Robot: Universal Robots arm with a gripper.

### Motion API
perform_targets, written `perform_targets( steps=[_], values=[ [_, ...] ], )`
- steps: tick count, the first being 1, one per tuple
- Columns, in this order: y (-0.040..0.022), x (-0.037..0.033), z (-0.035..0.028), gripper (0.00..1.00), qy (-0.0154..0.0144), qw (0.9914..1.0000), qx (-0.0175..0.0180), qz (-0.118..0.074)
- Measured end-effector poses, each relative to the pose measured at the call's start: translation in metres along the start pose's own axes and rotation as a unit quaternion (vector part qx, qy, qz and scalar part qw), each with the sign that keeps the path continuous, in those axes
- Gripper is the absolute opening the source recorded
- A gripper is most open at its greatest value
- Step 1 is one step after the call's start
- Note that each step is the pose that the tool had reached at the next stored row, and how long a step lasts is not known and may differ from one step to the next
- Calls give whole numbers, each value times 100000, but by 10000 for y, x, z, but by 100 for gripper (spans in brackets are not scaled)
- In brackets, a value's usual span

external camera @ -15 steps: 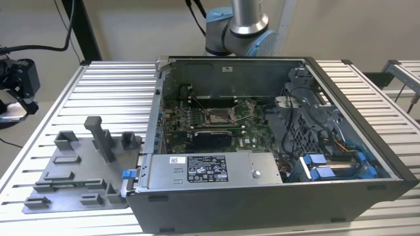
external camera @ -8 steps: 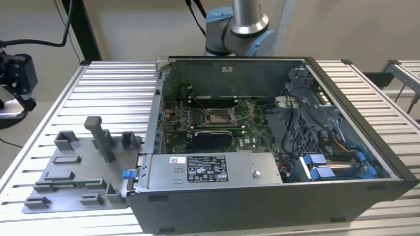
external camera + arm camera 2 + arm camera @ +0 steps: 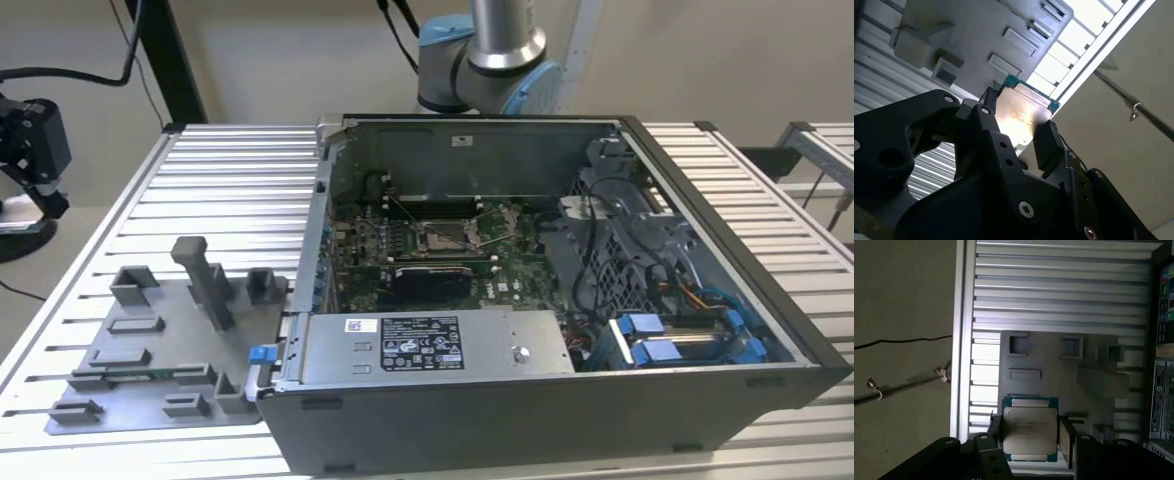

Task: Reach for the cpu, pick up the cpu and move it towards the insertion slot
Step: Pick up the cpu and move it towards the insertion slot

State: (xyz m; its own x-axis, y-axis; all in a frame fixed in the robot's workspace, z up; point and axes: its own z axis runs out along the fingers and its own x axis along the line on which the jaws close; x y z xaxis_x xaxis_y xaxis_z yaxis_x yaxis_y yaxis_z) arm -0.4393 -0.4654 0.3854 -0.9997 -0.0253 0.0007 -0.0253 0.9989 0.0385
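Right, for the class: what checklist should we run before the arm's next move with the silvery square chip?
1. The silvery-grey square cpu held between fingers of the black gripper: ok.
2. The cpu clear of the grey plastic fixture plate: ok, plate well beneath.
3. The cpu square to the fingers: ok.
4. The silver-framed insertion slot unoccupied: ok.
5. The dark computer case with lid off: ok.

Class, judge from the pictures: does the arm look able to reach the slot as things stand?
Probably yes. The case lies open on top, and nothing covers the slot on the board inside. The claw is shut on the cpu.
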Motion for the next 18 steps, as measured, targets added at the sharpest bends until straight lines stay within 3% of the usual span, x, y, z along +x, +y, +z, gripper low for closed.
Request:
perform_targets(
  steps=[5, 10, 18],
  values=[
    [2, 0, -59, 0, -7, 100000, -5, 1],
    [2, -10, -64, 0, 13, 100000, 30, -6],
    [-3, -227, -63, 0, 195, 100000, 18, 10]
  ],
)
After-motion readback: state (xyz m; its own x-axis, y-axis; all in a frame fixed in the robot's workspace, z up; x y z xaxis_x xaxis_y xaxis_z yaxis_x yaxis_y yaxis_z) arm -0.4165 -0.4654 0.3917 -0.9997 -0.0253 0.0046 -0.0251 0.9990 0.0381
